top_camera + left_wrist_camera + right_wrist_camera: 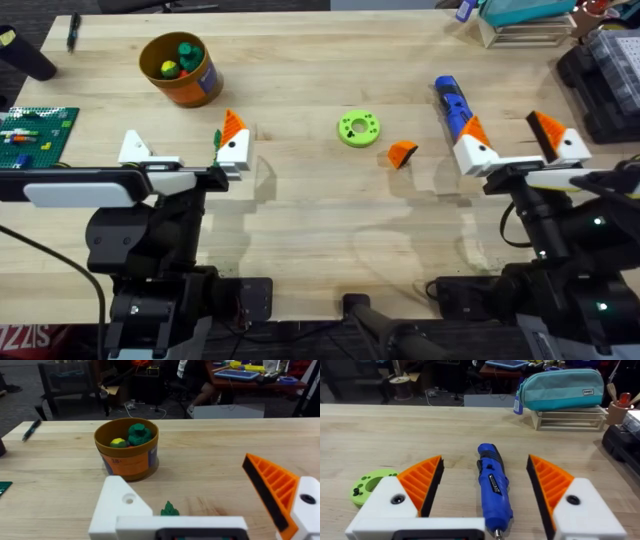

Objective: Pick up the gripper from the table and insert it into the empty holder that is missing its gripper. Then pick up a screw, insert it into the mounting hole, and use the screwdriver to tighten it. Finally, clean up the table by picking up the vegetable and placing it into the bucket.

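The loose orange gripper (402, 153) lies on the table right of centre. My left gripper (185, 148) (182, 485) stands open; one finger is the bare white holder (135, 148) (117, 505), the other carries an orange tip (272, 490). The dark-green vegetable (216, 141) (170, 508) lies between these fingers. Beyond it stands the orange bucket (180, 68) (127, 452) with toy pieces inside. My right gripper (515, 142) (485, 467) is open and straddles the blue screwdriver (452, 105) (495, 492) without touching it. No screw is clear to me.
A bright green ring (359, 128) (367, 487) with small dark dots lies at mid-table. A green brick plate (35, 135) sits at the left edge. A teal pouch on a wooden rack (560, 390) and black boxes (610, 80) stand at the far right.
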Robot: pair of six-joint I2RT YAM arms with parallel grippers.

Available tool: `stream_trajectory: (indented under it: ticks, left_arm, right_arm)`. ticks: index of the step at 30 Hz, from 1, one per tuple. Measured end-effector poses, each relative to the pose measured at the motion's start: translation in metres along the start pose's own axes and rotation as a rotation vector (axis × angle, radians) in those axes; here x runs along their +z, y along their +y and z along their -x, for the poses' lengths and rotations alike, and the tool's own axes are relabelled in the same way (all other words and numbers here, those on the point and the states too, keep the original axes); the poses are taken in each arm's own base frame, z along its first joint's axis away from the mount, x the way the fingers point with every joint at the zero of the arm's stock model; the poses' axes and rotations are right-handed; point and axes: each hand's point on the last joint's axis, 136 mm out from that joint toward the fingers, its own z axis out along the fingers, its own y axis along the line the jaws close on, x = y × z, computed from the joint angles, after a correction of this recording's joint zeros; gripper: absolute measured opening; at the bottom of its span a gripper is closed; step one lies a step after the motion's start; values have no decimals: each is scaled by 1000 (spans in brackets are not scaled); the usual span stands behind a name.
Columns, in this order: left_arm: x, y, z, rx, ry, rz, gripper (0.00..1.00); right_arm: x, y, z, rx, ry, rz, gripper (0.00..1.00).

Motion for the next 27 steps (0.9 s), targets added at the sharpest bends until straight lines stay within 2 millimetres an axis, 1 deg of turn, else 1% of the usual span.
stream_trajectory:
  ticks: [16,19,21,22,24,27]
  left_arm:
    - [0,0,0,0,1,0,985]
    - [-1,0,-12,1,56,0,985]
    - [-3,0,-14,1,85,0,985]
    - [-4,0,-10,1,89,0,985]
    - [-8,0,6,1,87,0,985]
    - [-14,0,32,2,107,0,985]
  right_arm:
    - [0,0,-1,16,3,1,994]
    - [-2,0,-3,32,33,2,994]
    - [-7,1,-5,42,83,6,994]
    - [-9,2,-7,45,112,6,994]
    - [-13,2,-5,48,145,7,994]
    - [-17,2,12,50,165,6,992]
